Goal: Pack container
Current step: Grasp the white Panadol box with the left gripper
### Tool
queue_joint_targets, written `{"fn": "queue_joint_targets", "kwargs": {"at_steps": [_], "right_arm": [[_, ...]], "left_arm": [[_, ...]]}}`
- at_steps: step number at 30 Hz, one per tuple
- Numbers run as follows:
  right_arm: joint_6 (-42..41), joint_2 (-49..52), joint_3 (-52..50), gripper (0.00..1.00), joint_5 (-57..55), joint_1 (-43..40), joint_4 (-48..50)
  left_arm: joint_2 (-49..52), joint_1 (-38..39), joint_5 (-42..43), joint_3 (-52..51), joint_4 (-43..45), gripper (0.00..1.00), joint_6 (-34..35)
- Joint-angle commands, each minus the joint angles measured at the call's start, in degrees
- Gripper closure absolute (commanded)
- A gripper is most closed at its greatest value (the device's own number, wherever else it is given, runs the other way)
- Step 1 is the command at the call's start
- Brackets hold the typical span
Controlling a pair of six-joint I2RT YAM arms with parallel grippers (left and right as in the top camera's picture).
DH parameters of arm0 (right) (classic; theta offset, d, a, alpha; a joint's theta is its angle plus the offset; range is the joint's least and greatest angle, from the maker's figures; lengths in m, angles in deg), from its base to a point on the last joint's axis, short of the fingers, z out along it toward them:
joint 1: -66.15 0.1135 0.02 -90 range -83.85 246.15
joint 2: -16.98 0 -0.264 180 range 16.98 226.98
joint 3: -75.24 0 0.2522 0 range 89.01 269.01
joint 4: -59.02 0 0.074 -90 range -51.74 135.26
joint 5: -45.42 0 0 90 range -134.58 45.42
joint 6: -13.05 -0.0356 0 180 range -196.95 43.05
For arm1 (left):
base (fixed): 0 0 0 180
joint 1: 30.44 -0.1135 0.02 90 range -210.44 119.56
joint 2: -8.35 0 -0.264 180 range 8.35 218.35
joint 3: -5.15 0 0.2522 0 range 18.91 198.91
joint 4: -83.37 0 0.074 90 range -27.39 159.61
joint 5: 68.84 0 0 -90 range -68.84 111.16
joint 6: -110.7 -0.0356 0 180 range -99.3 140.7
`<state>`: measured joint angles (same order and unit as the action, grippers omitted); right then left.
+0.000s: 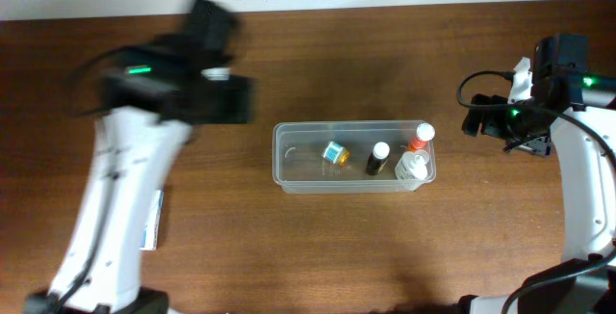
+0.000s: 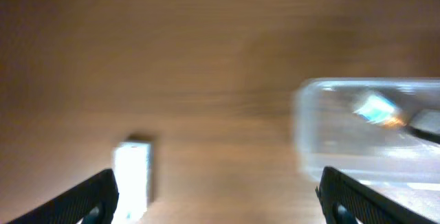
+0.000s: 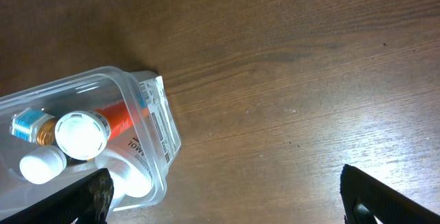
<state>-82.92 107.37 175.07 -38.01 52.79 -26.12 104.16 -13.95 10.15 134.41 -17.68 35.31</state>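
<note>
The container (image 1: 282,160) is a clear shallow tub in the middle of the table. It holds a small blue and gold bottle (image 1: 334,153), a black bottle with a white cap (image 1: 377,157), an orange bottle (image 1: 421,138) and a clear bottle (image 1: 412,168). My left gripper (image 1: 239,100) is blurred, up and left of the tub, open and empty (image 2: 220,207). The left wrist view shows the tub (image 2: 306,128) at the right. My right gripper (image 1: 474,121) is right of the tub, open and empty (image 3: 227,207). The tub's right end (image 3: 163,124) lies by its left finger.
A white flat packet (image 1: 151,220) lies on the wooden table at the left, beside the left arm; it also shows in the left wrist view (image 2: 132,179). The table's far edge meets a pale wall at the top.
</note>
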Motion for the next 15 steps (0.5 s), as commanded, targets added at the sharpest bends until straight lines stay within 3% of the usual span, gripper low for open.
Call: {"fn": "queue_joint_targets", "kwargs": {"at_steps": [1, 6, 10, 11, 15], "right_arm": [[0.0, 0.0, 0.1, 0.02, 0.3, -0.2, 0.0], [0.0, 0.0, 0.1, 0.02, 0.3, -0.2, 0.0], [0.0, 0.0, 0.1, 0.02, 0.3, -0.2, 0.0], [0.0, 0.0, 0.1, 0.02, 0.3, -0.2, 0.0], [0.0, 0.0, 0.1, 0.02, 0.3, -0.2, 0.0]], "left_arm": [[-0.3, -9.9, -0.5, -0.3, -4.7, 0.06, 0.2], [-1.4, -18.0, 1.7, -7.9, -6.4, 0.06, -0.5], [-5.4, -22.6, 2.0, -20.9, -0.9, 0.05, -0.5], [-6.5, -23.9, 2.8, -24.5, 1.5, 0.01, -0.8], [-7.0, -29.1, 9.7, -37.1, 9.3, 0.01, -8.8]]}}
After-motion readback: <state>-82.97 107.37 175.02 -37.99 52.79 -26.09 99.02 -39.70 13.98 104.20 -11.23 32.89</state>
